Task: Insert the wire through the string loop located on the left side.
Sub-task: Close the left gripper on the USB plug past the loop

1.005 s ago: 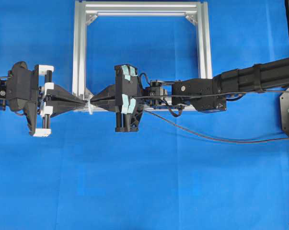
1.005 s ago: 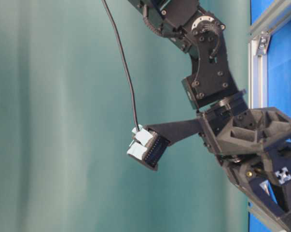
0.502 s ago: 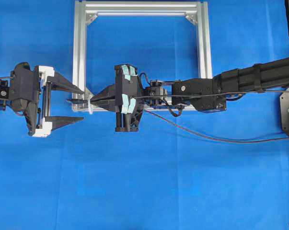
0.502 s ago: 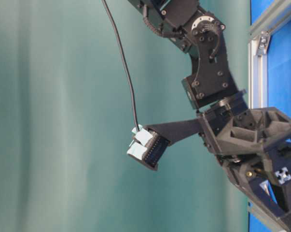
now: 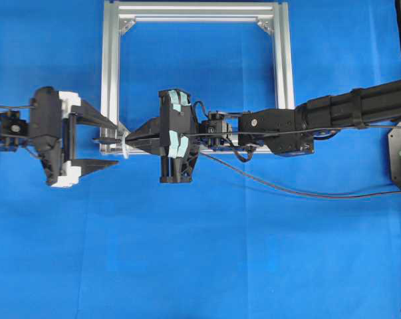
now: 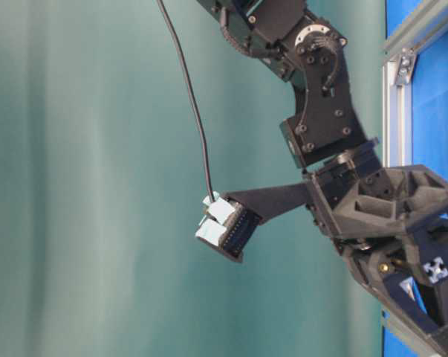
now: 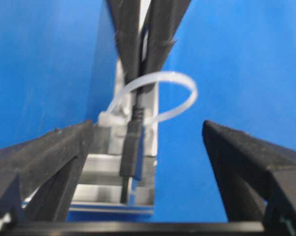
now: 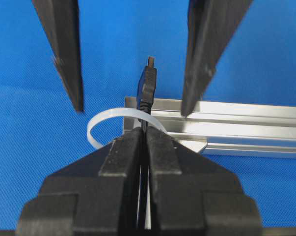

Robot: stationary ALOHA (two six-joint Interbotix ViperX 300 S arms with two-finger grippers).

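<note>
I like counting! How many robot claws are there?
2. The open black-and-white left gripper sits left of the silver aluminium frame; the shut black right gripper pinches the thin black wire at the frame's corner.

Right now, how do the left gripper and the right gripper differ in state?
The left gripper is open and holds nothing; the right gripper is shut on the wire. The left one has white parts, the right one pale green tape. Both point at the string loop.

A silver square aluminium frame (image 5: 111, 80) lies flat on a blue table surface (image 5: 200, 252), before a teal backdrop (image 6: 82, 186).
</note>
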